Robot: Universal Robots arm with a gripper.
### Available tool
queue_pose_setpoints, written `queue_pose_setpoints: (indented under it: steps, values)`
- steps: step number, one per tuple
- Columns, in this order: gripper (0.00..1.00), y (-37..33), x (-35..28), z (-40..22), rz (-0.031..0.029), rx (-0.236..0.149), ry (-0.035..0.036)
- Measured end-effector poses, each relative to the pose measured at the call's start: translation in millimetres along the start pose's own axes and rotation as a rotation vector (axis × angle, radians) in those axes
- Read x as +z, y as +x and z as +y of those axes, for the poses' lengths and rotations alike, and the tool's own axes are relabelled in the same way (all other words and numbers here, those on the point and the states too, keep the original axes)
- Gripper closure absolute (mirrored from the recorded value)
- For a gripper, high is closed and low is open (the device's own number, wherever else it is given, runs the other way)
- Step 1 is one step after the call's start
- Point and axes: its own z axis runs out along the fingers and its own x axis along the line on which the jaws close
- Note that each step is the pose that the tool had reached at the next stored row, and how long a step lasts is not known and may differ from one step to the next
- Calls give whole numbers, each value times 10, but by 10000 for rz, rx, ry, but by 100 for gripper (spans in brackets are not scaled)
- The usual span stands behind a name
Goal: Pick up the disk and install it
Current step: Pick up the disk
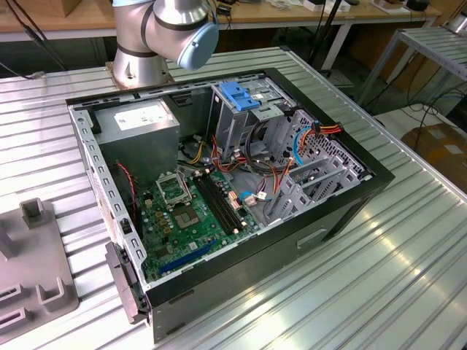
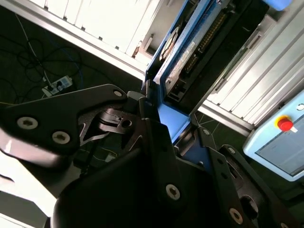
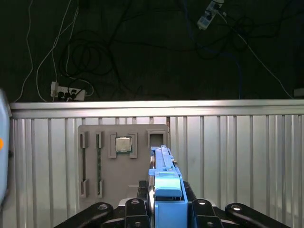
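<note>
Because the disk [image 2: 183, 57] is judged rigid, dense and shock-sensitive, it is best held by its blue rail [image 3: 164, 164], where the gripper [image 3: 166, 200] is now clamped, holding it edge-on above the table [image 3: 237, 156].

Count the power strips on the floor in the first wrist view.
2. One power strip lies close to the table; a second power strip lies farther from it. More may be hidden under the table.
</note>
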Motion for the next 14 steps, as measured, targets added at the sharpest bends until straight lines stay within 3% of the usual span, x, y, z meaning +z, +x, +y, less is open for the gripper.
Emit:
queue_pose_setpoints:
  steps: [5,14]
  values:
    - [63,1,-93,0,0,0,0]
    - [63,2,-321,-1,0,0,0]
